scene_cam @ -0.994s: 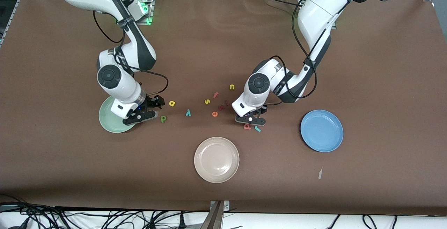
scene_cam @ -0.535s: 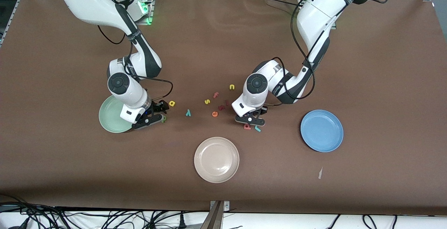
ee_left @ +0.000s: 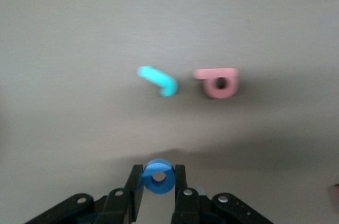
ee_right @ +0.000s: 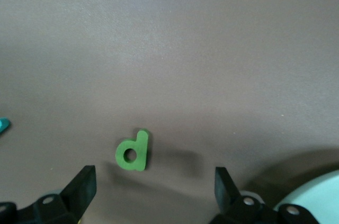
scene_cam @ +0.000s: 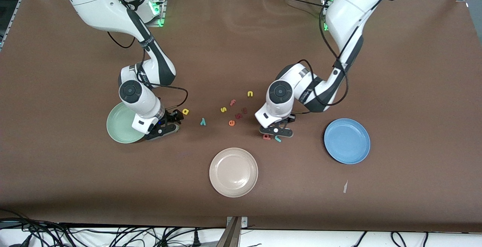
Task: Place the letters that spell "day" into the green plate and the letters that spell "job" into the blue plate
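Blue foam ring "o" [ee_left: 158, 177] sits pinched upright between the fingers of the left claw [scene_cam: 276, 131], over the bench [scene_cam: 414, 89] just above the teal hooked "j" [ee_left: 158, 80] and pinkish-red "b" [ee_left: 217, 82]. Dark green "d" [ee_right: 132, 151] lies flat between the wide-spread fingers of the right claw [scene_cam: 162, 131], beside the pale mint green plate [scene_cam: 117, 123]. Medium-blue plate [scene_cam: 347, 141] lies toward the left arm's end.
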Action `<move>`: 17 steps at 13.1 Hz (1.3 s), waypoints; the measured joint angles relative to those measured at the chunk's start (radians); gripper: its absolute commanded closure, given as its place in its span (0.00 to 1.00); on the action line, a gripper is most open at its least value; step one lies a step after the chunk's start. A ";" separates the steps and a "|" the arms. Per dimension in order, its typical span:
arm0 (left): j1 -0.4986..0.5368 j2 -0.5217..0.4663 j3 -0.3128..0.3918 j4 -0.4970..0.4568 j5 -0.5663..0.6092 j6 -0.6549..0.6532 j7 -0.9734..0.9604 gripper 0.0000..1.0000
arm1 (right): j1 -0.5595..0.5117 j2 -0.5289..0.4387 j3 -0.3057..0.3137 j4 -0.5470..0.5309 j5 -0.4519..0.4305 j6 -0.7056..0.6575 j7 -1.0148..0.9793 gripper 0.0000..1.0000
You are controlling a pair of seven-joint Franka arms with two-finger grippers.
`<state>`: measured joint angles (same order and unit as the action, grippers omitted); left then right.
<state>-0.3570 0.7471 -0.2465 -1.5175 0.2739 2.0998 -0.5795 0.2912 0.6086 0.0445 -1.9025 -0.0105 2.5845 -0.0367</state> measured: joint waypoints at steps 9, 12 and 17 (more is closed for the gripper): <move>0.346 -0.089 0.010 -0.006 0.003 -0.157 0.621 0.85 | 0.001 0.026 0.025 0.001 0.000 0.028 0.072 0.25; 0.377 -0.041 0.008 -0.023 0.003 -0.090 0.691 0.00 | 0.000 0.025 0.024 0.005 0.000 0.029 0.072 0.37; 0.377 -0.023 -0.045 -0.008 0.003 -0.073 0.696 0.00 | 0.000 0.025 0.024 0.007 0.000 0.029 0.072 0.55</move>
<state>0.0197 0.7244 -0.2914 -1.5256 0.2769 2.0264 0.1162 0.2909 0.6335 0.0685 -1.8958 -0.0104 2.6134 0.0357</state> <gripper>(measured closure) 0.145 0.441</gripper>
